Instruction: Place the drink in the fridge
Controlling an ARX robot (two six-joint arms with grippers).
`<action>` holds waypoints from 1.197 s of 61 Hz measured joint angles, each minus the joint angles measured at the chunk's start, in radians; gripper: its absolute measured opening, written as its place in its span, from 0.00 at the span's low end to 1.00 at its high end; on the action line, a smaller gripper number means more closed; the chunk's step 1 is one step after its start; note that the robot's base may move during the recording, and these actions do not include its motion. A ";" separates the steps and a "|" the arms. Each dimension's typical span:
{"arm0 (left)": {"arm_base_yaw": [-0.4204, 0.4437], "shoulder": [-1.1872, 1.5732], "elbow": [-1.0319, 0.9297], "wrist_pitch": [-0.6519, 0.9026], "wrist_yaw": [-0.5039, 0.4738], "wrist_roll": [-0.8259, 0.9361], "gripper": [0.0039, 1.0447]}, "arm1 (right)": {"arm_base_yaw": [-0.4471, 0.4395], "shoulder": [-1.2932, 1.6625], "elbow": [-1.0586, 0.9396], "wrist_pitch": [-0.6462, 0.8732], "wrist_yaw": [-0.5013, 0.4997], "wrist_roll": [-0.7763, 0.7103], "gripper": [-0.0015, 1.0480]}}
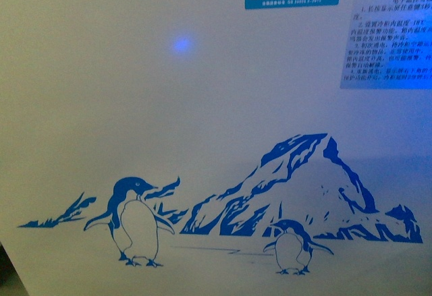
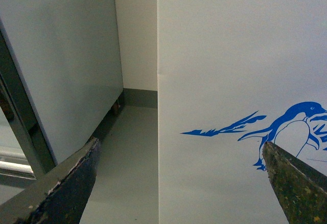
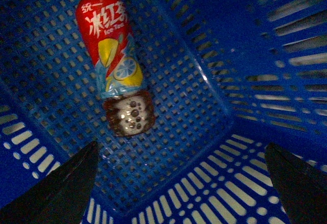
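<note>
Fingers of the right gripper [image 3: 181, 147] are spread wide with nothing between them, above the perforated floor of a blue plastic lattice basket [image 3: 286, 55]. On that floor, apart from both fingers, lies the clear plastic bottle of amber drink [image 3: 113, 60], flat on its side. It has a red label with white characters and a yellow lemon print (cap end cut by frame). Fingers of the left gripper [image 2: 180, 145] are spread and empty, facing the white penguin-decal chest freezer [image 2: 230, 55]. Beside it are the grey floor [image 2: 127, 173] and the cream wall [image 2: 135, 30].

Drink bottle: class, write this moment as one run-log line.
drink: lying in blue basket, ungripped | right gripper: open, not touching it | left gripper: open, empty, by fridge front
</note>
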 joint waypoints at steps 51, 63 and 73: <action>0.000 0.000 0.000 0.000 0.000 0.000 0.92 | -0.015 0.753 0.697 -0.091 -0.047 0.027 0.93; 0.000 0.000 0.000 0.000 0.000 0.000 0.92 | -0.015 0.826 0.774 -0.132 -0.045 0.028 0.93; 0.000 0.000 0.000 0.000 0.000 0.000 0.92 | -0.021 0.864 0.818 -0.135 -0.065 0.007 0.86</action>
